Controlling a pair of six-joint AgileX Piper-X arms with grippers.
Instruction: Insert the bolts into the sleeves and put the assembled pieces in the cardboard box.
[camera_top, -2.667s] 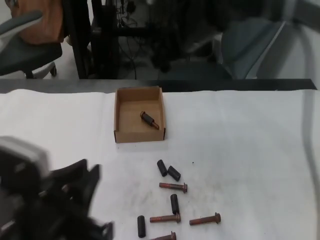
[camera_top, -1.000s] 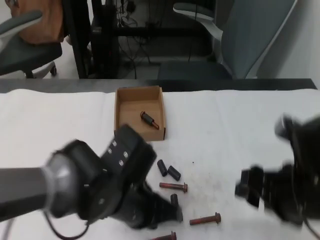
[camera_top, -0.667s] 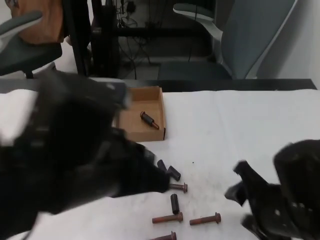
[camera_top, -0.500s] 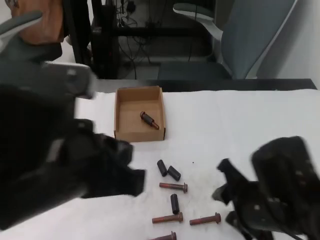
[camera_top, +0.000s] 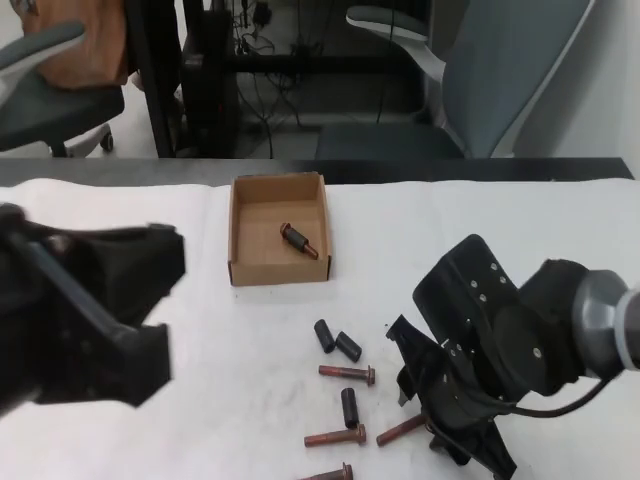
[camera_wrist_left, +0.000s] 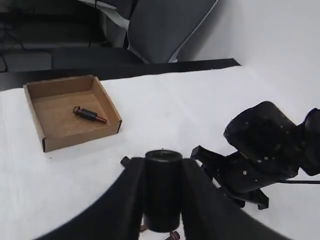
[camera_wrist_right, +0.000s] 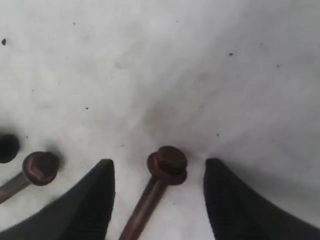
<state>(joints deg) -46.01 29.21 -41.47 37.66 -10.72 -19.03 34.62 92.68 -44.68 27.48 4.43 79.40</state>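
My left gripper (camera_wrist_left: 162, 197) is shut on a black sleeve (camera_wrist_left: 162, 187), held upright above the bench; its arm (camera_top: 85, 310) looms at the left of the high view. My right gripper (camera_wrist_right: 159, 165) is open and low over the cloth, its fingers (camera_wrist_right: 95, 200) on either side of a rusty bolt (camera_wrist_right: 160, 180), also seen as the bolt (camera_top: 400, 431) by the right arm (camera_top: 490, 350). Three more bolts (camera_top: 347, 373) and three loose sleeves (camera_top: 324, 335) lie near the front. The cardboard box (camera_top: 245, 262) holds one assembled piece (camera_top: 299, 240).
A white cloth (camera_top: 520, 230) covers the bench. Another bolt head (camera_wrist_right: 40, 167) and a sleeve end (camera_wrist_right: 7, 147) lie close beside the right gripper. Office chairs and a dark frame stand behind the bench's far edge.
The left arm took the front sleeve off the cloth and drew back to the left with it. The right arm came in from the right and dropped over a bolt.
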